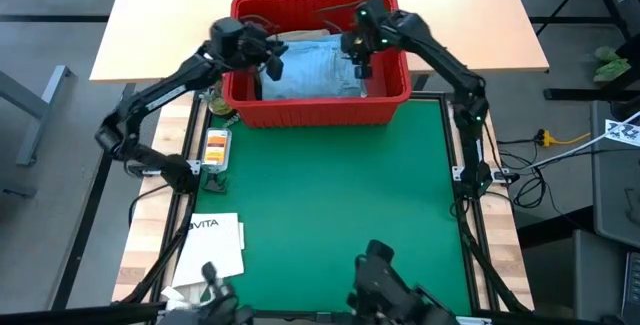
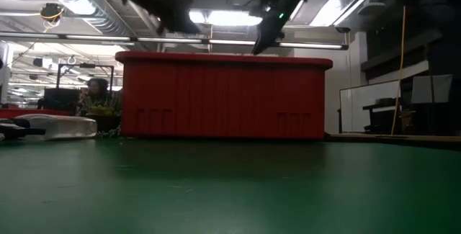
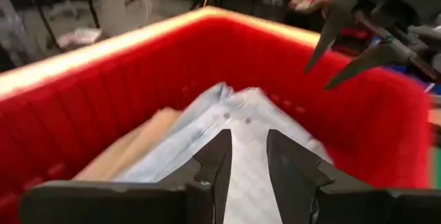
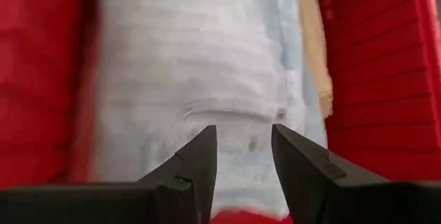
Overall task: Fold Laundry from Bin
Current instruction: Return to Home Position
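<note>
Folded laundry, with light blue jeans (image 1: 315, 65) uppermost and a khaki garment (image 3: 131, 151) showing at their edge, lies inside the red bin (image 1: 310, 115). No garment lies on the green mat (image 1: 340, 205). The left tool (image 3: 248, 141) and right tool (image 4: 244, 138) hover over the bin, spread and empty. Only pulling the arms back seems left.

A workshop-like lab: exposed ceiling ducts (image 2: 90, 19), strip lights (image 2: 225, 18) overhead.

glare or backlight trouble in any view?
Low view: ceiling lights flare behind the left gripper and right gripper, leaving both as silhouettes; the bin front is shaded. Left wrist view: the bin's rim glows washed-out pale. High view: even light on the green mat, no harsh shadows.
</note>
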{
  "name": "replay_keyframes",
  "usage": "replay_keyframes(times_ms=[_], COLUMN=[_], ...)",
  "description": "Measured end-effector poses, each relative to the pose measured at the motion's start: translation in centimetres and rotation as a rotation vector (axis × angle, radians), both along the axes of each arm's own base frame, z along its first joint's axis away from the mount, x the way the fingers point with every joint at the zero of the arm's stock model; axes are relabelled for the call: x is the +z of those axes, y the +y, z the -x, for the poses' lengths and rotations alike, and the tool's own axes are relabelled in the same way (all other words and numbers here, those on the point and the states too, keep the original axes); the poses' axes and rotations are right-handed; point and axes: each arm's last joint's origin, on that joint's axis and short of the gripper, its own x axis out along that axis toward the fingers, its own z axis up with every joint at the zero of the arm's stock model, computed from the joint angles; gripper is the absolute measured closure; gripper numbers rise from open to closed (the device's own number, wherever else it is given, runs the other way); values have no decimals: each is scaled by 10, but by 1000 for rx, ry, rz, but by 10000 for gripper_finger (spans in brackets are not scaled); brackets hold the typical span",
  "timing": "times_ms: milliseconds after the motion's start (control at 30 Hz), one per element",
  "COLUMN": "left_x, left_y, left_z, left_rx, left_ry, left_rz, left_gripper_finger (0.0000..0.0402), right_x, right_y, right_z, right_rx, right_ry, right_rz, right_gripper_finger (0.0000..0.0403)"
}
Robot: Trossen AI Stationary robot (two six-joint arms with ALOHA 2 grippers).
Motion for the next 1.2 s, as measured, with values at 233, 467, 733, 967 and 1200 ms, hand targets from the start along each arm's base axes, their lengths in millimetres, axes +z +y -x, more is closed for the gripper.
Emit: replay_keyframes(times_ms=[233,467,733,967,1200], left_x=[23,12,21,18,-36], left_y=[-50,-97,-142,-180,-205], left_z=[19,15,11,55,90], left_rx=[-72,-223,-396,-338,-348], left_ry=[58,228,240,154,11], left_rz=[29,179,143,131,83], left_gripper_finger=[312,312,312,312,312], right_x=[35,51,29,-15,-67], right_y=[42,98,154,179,203], right_z=[21,14,24,70,123], right_rx=[88,253,341,271,172], right_ry=[-14,-31,-15,-180,-394], right_rz=[-61,-103,-169,-221,-251], right_gripper_finger=[262,262,262,262,262])
